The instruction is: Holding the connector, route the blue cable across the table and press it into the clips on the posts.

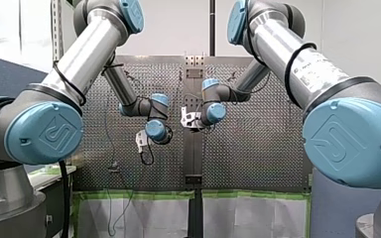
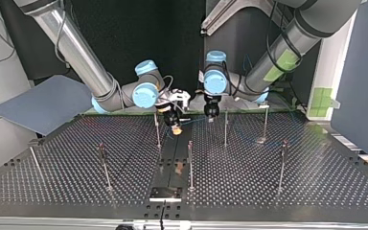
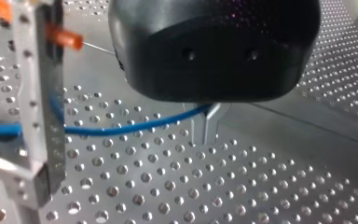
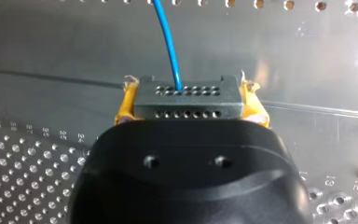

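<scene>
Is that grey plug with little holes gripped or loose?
Gripped: the dark grey perforated connector sits clamped between the yellow pads of my right gripper, thin blue cable leaving its face.

The connector [image 4: 189, 99] is clamped in the right end effector [image 2: 175, 127], above the surface [image 2: 76, 182]. From the connector the cable [image 3: 130, 127] is run to the left end effector [image 3: 205, 129], near it, and pinched there. A post [image 2: 157, 129] is stood just beside the left end effector.
</scene>
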